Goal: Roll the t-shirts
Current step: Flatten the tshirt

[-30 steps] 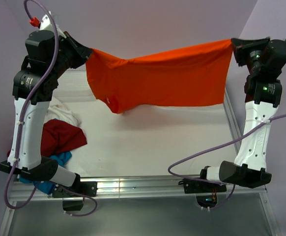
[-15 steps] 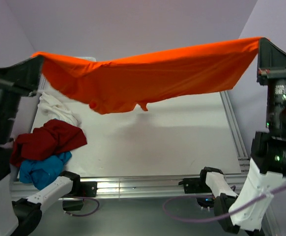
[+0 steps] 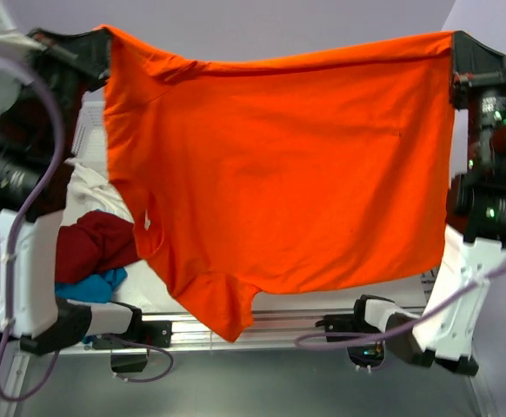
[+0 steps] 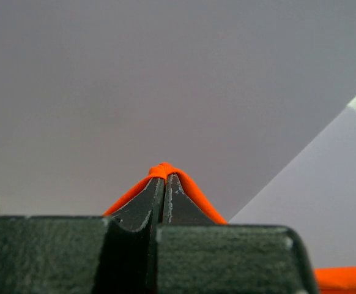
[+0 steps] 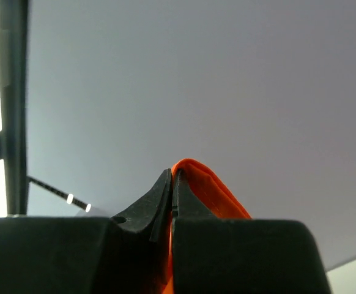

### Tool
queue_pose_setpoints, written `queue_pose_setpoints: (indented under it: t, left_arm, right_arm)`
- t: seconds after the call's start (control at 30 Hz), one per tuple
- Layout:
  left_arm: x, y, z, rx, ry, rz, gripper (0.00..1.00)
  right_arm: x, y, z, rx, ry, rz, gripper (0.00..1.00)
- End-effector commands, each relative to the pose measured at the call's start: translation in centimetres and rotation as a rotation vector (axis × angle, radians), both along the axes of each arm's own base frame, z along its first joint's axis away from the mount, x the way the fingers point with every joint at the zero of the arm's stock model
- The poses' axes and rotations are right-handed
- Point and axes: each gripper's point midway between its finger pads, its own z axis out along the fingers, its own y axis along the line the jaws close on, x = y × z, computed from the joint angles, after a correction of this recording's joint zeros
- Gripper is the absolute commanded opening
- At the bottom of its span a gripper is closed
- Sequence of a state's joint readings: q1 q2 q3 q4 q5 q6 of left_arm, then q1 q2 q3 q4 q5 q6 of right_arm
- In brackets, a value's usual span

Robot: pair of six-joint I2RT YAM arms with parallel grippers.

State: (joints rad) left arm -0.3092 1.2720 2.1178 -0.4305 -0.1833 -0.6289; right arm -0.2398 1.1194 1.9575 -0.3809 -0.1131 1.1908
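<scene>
A bright orange t-shirt hangs spread wide in the air, filling the middle of the top view. My left gripper is shut on its upper left corner, and my right gripper is shut on its upper right corner. In the left wrist view the orange cloth bunches over the tips of my left gripper. In the right wrist view orange cloth folds over my right gripper. A dark red t-shirt, a blue t-shirt and a white t-shirt lie piled at the table's left.
The white table is mostly hidden behind the hanging shirt. An aluminium rail runs along the near edge between the arm bases. Both wrist views face a plain grey wall.
Both arms have lifted the orange shirt higher and toward the camera. It went from a sagging horizontal band to a full sheet hanging down.
</scene>
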Motion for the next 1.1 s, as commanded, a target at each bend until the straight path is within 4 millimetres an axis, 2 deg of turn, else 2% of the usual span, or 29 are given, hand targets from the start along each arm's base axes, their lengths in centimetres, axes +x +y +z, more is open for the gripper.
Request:
queue_pose_setpoints:
  t: [0.0,0.07,0.1,0.17,0.23,0.37,0.4,0.47,0.5,0.53,0.6,0.63,0.7,0.73,0.77,0.8,0.9,1.0,1.07]
  left_arm:
    - [-0.2,1.0,2.8,-0.020,-0.079,0.052,0.00]
    - [1.1,0.7,2.5,-0.009,-0.064,0.058,0.00]
    - [0.8,0.8,3.1,-0.011,-0.081,0.059,0.00]
    - [1.5,0.7,3.0,-0.001,-0.074,0.065,0.00]
    - [1.2,0.8,3.3,-0.004,-0.084,0.065,0.00]
    - [-0.2,0.9,3.8,-0.016,-0.103,0.047,0.00]
    - [-0.1,0.8,3.4,-0.017,-0.093,0.041,0.00]
    - [-1.9,1.2,3.7,-0.037,-0.111,0.030,0.01]
    - [-1.7,1.1,2.8,-0.035,-0.089,0.023,0.00]
    - [-3.3,1.4,3.1,-0.049,-0.104,0.014,0.00]
    - [-3.8,1.5,2.1,-0.052,-0.084,0.006,0.00]
    - [-5.6,2.0,2.4,-0.068,-0.106,-0.001,0.00]
    - [-6.3,2.3,1.4,-0.071,-0.092,0.000,0.00]
    - [-8.1,2.9,1.8,-0.083,-0.119,0.001,0.00]
    - [-8.8,3.2,1.8,-0.086,-0.122,0.003,0.00]
    - [-9.9,3.5,1.8,-0.092,-0.132,0.003,0.00]
    - [-11.3,3.9,1.3,-0.094,-0.130,0.002,0.00]
    - [-11.1,3.9,0.2,-0.100,-0.108,-0.002,0.00]
    - [-10.5,3.8,-0.4,-0.104,-0.090,0.000,0.00]
  right_arm:
    - [1.4,-0.6,0.8,0.026,-0.013,-0.010,0.00]
    - [2.5,-0.9,0.6,0.030,-0.004,-0.007,0.00]
    - [3.0,-1.0,0.4,0.039,0.002,-0.006,0.00]
    - [3.7,-1.1,0.0,0.051,0.005,0.003,0.00]
    - [4.2,-1.1,-0.3,0.061,0.013,0.012,0.00]
    - [3.8,-1.0,-0.6,0.060,0.023,0.014,0.00]
    - [3.6,-0.9,-0.9,0.057,0.031,0.012,0.00]
    - [2.7,-0.9,-1.5,0.062,0.047,-0.001,0.00]
    - [2.2,-0.8,-1.6,0.057,0.046,-0.005,0.00]
    - [0.9,-0.6,-1.3,0.052,0.033,-0.009,0.00]
    - [0.0,-0.4,-1.8,0.043,0.043,-0.014,0.00]
    - [-1.0,-0.2,-1.9,0.039,0.038,-0.015,0.00]
    - [-2.1,0.1,-2.4,0.038,0.041,-0.016,0.00]
    - [-3.3,0.4,-2.9,0.039,0.038,-0.017,0.00]
    - [-3.9,0.4,-3.1,0.042,0.034,-0.021,0.00]
    - [-5.3,0.6,-3.2,0.040,0.022,-0.029,0.00]
    - [-7.5,0.4,-3.7,0.029,0.026,-0.077,0.00]
    - [-9.0,0.3,-3.4,0.021,0.024,-0.105,0.00]
    - [-9.2,0.3,-3.6,0.006,0.049,-0.113,0.00]
